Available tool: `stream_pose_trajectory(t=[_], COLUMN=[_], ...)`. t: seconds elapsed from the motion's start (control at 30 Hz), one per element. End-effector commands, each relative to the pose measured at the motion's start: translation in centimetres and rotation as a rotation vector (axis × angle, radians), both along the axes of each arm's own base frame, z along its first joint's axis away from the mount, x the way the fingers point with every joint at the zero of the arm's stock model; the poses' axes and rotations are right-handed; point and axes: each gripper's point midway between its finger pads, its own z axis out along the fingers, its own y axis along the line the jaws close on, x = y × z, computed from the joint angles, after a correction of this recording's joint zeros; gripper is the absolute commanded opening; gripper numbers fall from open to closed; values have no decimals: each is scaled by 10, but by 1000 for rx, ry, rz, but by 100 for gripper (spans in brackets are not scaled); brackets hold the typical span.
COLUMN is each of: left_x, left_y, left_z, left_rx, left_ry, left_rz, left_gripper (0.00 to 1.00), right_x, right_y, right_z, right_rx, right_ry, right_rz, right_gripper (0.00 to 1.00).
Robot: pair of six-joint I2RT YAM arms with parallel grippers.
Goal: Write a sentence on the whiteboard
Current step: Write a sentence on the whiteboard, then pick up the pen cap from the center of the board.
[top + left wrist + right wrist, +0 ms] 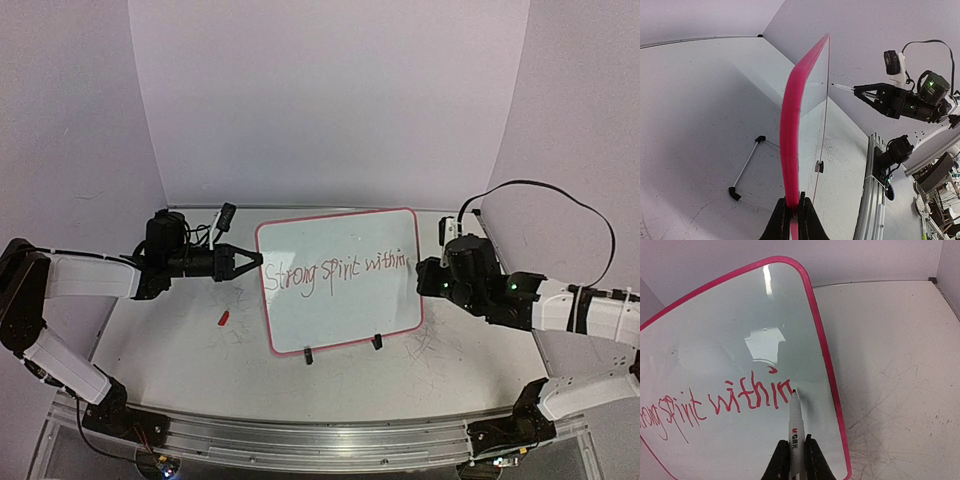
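The whiteboard [340,310], glossy white with a red-pink rim, stands tilted on two black clip feet at the table's middle. The sentence [335,272] in red reads "Strong spirit within" across it; its end shows in the right wrist view [745,400]. My left gripper [252,262] is shut on the board's left rim [790,150], seen edge-on in the left wrist view. My right gripper [424,272] is shut on a white marker [795,430], whose red tip touches the board just after the last "n". The marker also shows in the left wrist view [842,88].
A small red marker cap [224,318] lies on the tabletop left of the board. The board's wire stand [746,167] rests behind it. The tabletop carries grey scuff scribbles [890,410]. An aluminium rail [320,440] runs along the near edge.
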Motion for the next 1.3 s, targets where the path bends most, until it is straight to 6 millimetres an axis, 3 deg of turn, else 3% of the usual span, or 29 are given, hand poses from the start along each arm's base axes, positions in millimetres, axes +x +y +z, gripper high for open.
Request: stream_pose_trajectory(t=[0.0,0.13,0.23,0.43,0.53,0.67,0.8,0.87,0.93,1.03,1.17,1.27], left_x=[-4,-4,-4,-1,2,7,5,6,-2,-8,-18,-26], left_y=[-4,-4,-4,-3,-2,3,16,30,48,79,121,135], left_z=[2,3,3,7,14,36,73,85,90,78,23,-16], left_rx=[18,17,17,15,13,11,34,74,108,161,273,374], left_ry=[-28,-26,-28,-31,-38,-71,-127,-134,-105,6,272,410], left_rz=[-16,-16,-15,4,23,63,134,214,288,447,683,747], left_gripper=[0,0,0,2,10,31,49,65,72,77,77,77], right_x=[11,14,14,-10,-25,-33,-32,-30,-29,-30,-33,-34], right_y=[-2,0,-2,-16,-34,-52,-48,-43,-36,-26,-21,-20], right_z=[-1,-6,4,58,70,72,79,83,84,85,93,101], right_rx=[-13,-7,-2,109,111,61,45,29,0,-20,-27,-28], right_ry=[-19,-14,-35,-109,-152,-169,-183,-195,-197,-211,-251,-281], right_rz=[-29,-26,-34,2,-3,-38,-10,13,55,116,164,181], right_gripper=[0,0,0,0,0,0,0,0,0,0,0,0])
